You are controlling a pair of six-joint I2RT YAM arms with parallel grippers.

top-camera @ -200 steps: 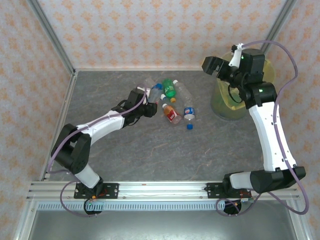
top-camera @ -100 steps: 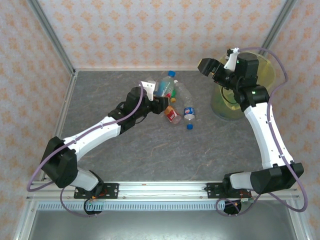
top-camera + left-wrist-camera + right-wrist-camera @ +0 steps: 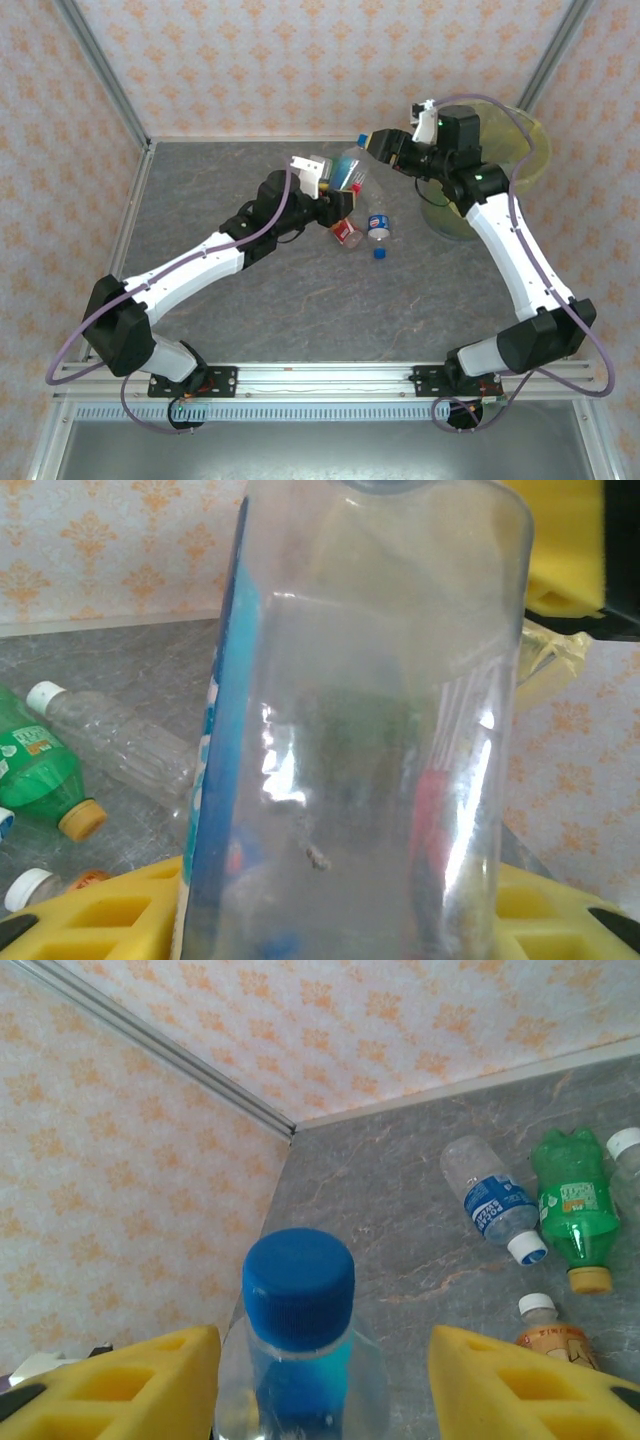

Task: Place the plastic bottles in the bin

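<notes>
Left pincer [image 3: 338,190] pinches a clear bottle [image 3: 350,168] aloft over the table [image 3: 300,300], long axis near upright, blue cap [image 3: 298,1285] uppermost. Right wrist view shows right pincer [image 3: 320,1390] spread, pads [image 3: 130,1385] clear of cap.

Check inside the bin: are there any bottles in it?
The bin shows its yellow bag liner around the rim and far wall. The right arm covers much of the opening and the bottom is hidden, so I cannot tell whether any bottles lie inside.
</notes>
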